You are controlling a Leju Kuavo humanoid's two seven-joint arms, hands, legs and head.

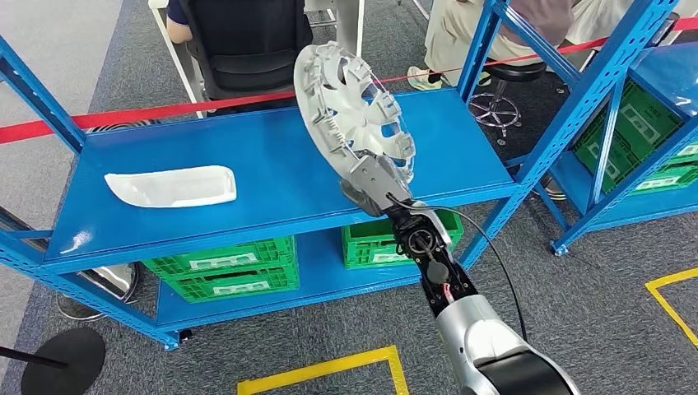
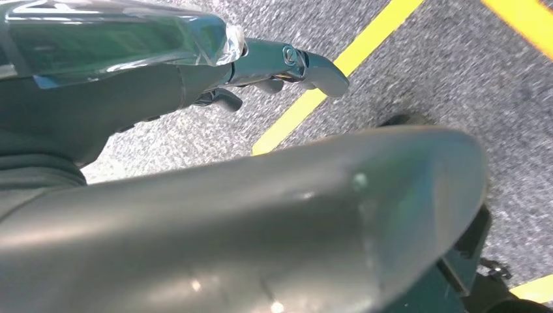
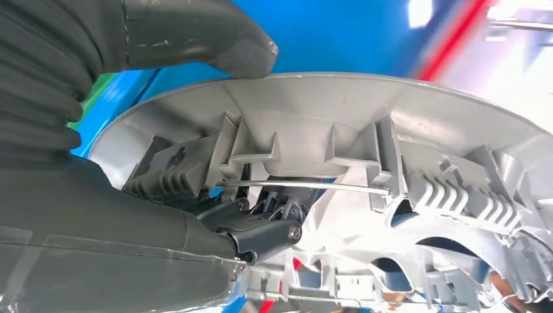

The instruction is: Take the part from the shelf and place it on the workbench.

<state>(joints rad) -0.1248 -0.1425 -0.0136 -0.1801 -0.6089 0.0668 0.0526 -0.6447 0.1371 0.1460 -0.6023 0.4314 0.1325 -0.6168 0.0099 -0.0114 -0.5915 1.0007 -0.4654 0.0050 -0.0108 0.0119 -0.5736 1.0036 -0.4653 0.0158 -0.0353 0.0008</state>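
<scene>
Blue shelf (image 1: 272, 164) with green crates (image 1: 222, 267) beneath; red barrier tape (image 1: 165, 109) and seated people behind. Grey wheel cover (image 1: 354, 111), held above the shelf top, stands on edge, ribbed back facing the camera. White elongated part (image 1: 173, 186) lies flat, well apart. Right robot hand (image 1: 374, 183) grips the cover's lower rim, thumb (image 3: 195, 32) over the edge. Left robot hand (image 2: 261, 72) hangs over the floor, fingers open, holding nothing.

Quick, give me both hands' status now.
Left hand: hangs over the grey floor, holding nothing; it is open.
Right hand: grips the round silver-grey plastic wheel cover by its rim.
</scene>
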